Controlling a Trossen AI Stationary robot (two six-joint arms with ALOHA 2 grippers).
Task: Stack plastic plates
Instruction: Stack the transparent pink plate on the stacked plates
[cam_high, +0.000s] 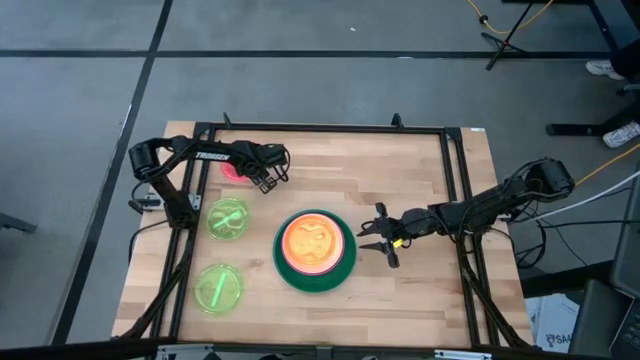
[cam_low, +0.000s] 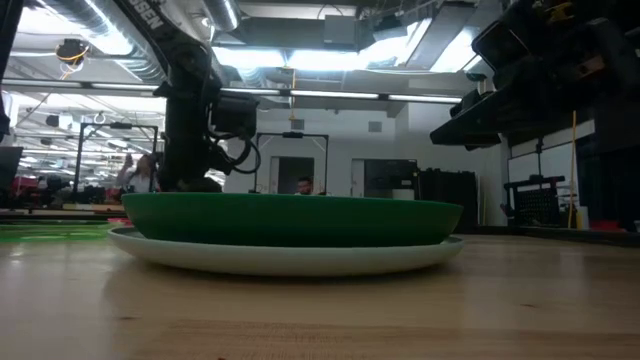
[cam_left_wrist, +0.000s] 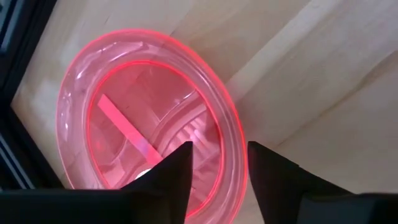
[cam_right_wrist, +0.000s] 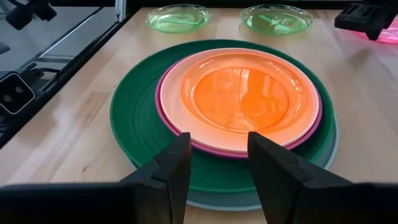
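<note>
A stack sits mid-table: a translucent orange plate (cam_high: 312, 242) (cam_right_wrist: 242, 93) on a cream plate, on a magenta plate (cam_right_wrist: 163, 107), on a dark green plate (cam_high: 285, 265) (cam_low: 290, 220), on a light blue plate (cam_right_wrist: 334, 149) (cam_low: 290, 258). Two neon green plates (cam_high: 228, 218) (cam_high: 218, 288) lie flat to the stack's left. The translucent red plate (cam_high: 232, 168) (cam_left_wrist: 130, 118) lies flat near the far left. My left gripper (cam_high: 266, 176) (cam_left_wrist: 219, 168) is open above it, one finger over the plate's inside and one outside its rim. My right gripper (cam_high: 380, 240) (cam_right_wrist: 217, 165) is open and empty, just right of the stack.
A black metal frame (cam_high: 455, 190) borders the table on the left, far and right sides. Bare wood lies near the far right and along the near edge (cam_high: 400, 300). People and equipment show in the room beyond the table in the low view.
</note>
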